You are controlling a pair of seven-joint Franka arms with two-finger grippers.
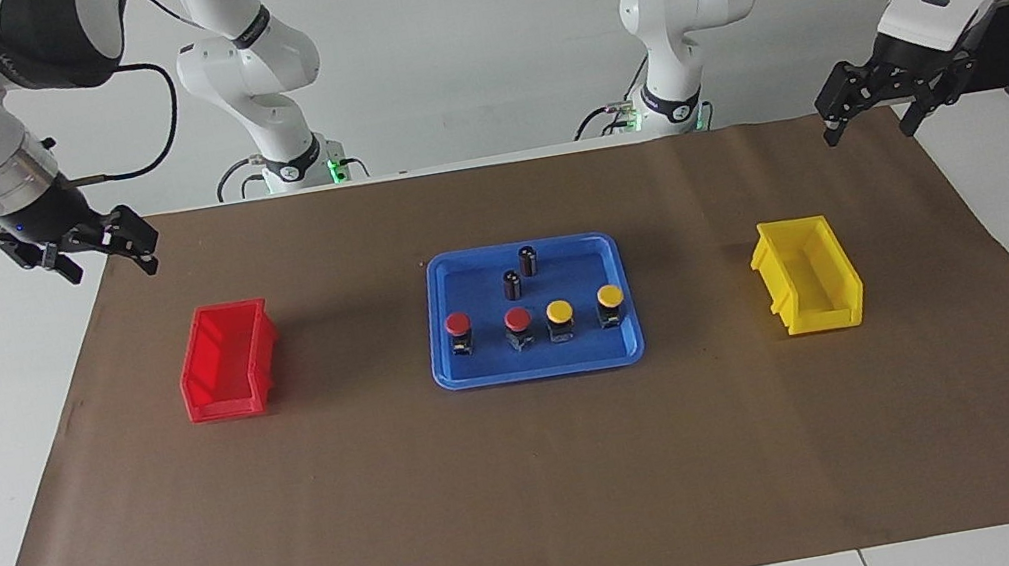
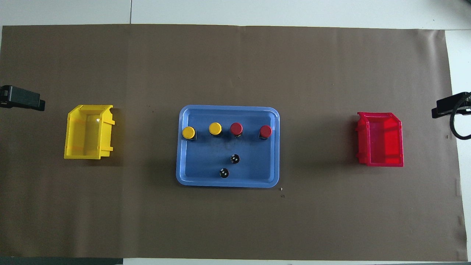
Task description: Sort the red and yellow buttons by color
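On the blue tray point(image 1: 442, 333), mid-table: four buttons upright in one row running from the left arm's end to the right arm's end, caps up, black bodies down.
Row order: two yellow buttons point(image 1: 610, 305) point(image 1: 560, 319) toward the left arm's end, two red buttons point(image 1: 519, 327) point(image 1: 459, 332) toward the right arm's end.
Long axis: vertical for every button; none tipped.
Same tray, nearer the robots: two dark cylinders point(image 1: 528, 260) point(image 1: 513, 284), upright, close together, apart from the row.
Yellow bin point(image 1: 809, 287): on the brown mat point(image 1: 536, 480), toward the left arm's end, well apart from the tray.
Red bin point(image 1: 228, 359): on the mat toward the right arm's end, well apart from the tray.
Left end effector point(image 1: 874, 121): raised over the mat's edge at its own end, fingers spread open, holding and touching nothing.
Right end effector point(image 1: 106, 257): raised over the mat's edge at its own end, fingers spread open, holding and touching nothing.
Facing view only: button bodies from the side, full arms, finger gaps.
Both views: bin floors, both bare.
Overhead view only: round caps from above; end effectors as dark tips at the side edges.
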